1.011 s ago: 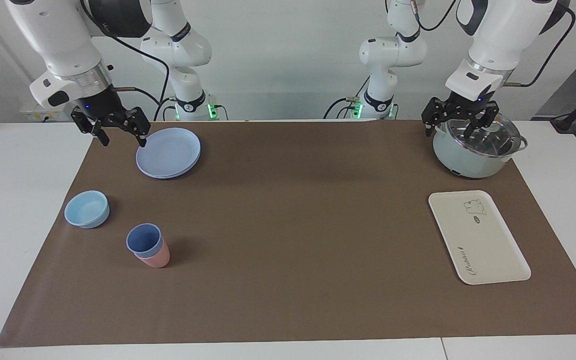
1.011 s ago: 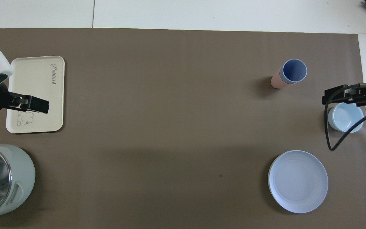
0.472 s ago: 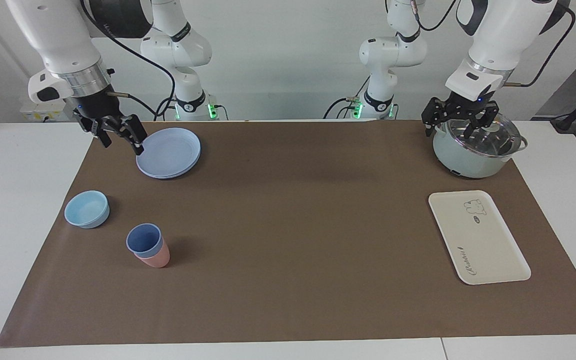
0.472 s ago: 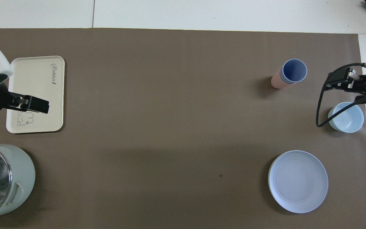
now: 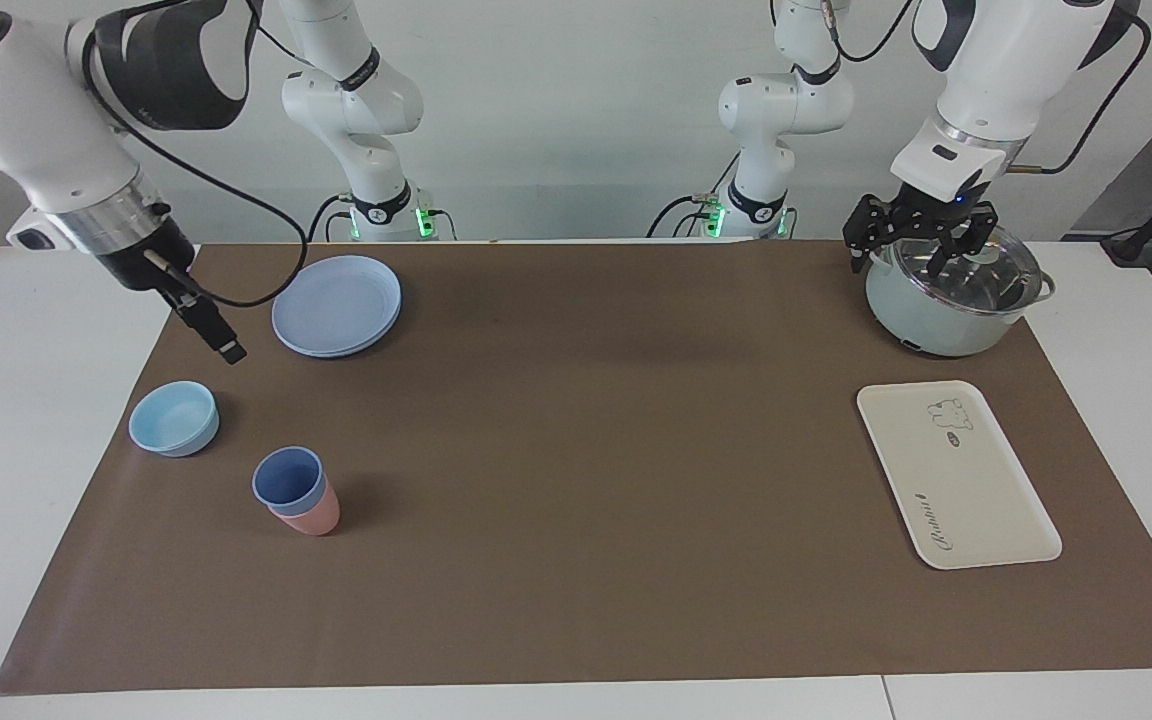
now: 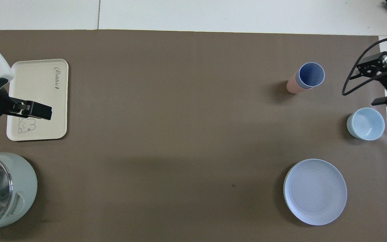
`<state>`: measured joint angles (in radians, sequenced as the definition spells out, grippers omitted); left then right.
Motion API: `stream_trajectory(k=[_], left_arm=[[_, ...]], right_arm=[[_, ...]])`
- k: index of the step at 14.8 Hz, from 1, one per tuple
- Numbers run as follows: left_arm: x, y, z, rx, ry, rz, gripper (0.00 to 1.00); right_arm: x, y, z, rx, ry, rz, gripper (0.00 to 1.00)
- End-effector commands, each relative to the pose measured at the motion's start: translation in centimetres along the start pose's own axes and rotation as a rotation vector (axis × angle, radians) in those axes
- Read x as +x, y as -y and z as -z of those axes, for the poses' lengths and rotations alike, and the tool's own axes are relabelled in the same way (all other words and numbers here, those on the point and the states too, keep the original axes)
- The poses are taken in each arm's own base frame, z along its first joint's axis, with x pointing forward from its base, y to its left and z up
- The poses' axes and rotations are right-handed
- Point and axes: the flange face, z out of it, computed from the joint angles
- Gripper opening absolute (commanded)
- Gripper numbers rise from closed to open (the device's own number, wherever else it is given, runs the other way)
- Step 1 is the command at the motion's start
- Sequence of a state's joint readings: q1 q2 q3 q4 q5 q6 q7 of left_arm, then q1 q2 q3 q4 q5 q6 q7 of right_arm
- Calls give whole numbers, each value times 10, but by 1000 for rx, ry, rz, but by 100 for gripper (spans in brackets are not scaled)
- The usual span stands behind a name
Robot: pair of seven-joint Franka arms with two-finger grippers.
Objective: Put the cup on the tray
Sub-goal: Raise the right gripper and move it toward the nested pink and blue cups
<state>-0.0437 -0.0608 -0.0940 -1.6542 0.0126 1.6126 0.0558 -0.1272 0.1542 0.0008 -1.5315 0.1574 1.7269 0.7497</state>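
Our right gripper [image 5: 221, 340] hung empty over the mat beside the bowl [image 5: 337, 305]; we couldn't tell its gap. Nested in a pink cup [image 5: 311, 517], the cup [image 5: 288, 480] might drag it along. Our left gripper [image 5: 914, 246] waited open over the tray, near the pot.

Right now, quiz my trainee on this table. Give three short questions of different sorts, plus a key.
1. True or false: the cup stands on the tray.
2. The cup is nested in: A) the pink cup; B) the bowl; C) the pot.
3. At which arm's end of the table does the tray lie?
Key: 1 false; 2 A; 3 the left arm's.
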Motion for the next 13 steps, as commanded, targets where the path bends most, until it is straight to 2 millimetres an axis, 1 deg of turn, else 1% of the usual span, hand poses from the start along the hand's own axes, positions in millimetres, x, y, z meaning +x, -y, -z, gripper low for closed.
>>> stream_trajectory(k=[1, 2, 4, 6, 8, 9, 10, 13], left_arm=[[-7, 3, 4, -14, 3, 4, 100], [-7, 3, 4, -14, 3, 4, 100], [-7, 3, 4, -14, 3, 4, 100], [-7, 3, 4, -14, 3, 4, 100], [-7, 3, 4, -14, 3, 4, 100], [-7, 3, 4, -14, 3, 4, 100], [-7, 3, 4, -14, 3, 4, 100], [-7, 3, 4, -14, 3, 4, 100]], right_arm=[[49, 10, -32, 14, 63, -114, 95], [67, 8, -44, 27, 83, -139, 95], [81, 10, -63, 37, 116, -160, 95], [104, -2, -82, 53, 149, -232, 96], [119, -1, -91, 63, 158, -249, 96], [132, -3, -99, 71, 165, -276, 96], [147, -9, -107, 98, 193, -332, 96], [166, -4, -135, 109, 211, -368, 96]])
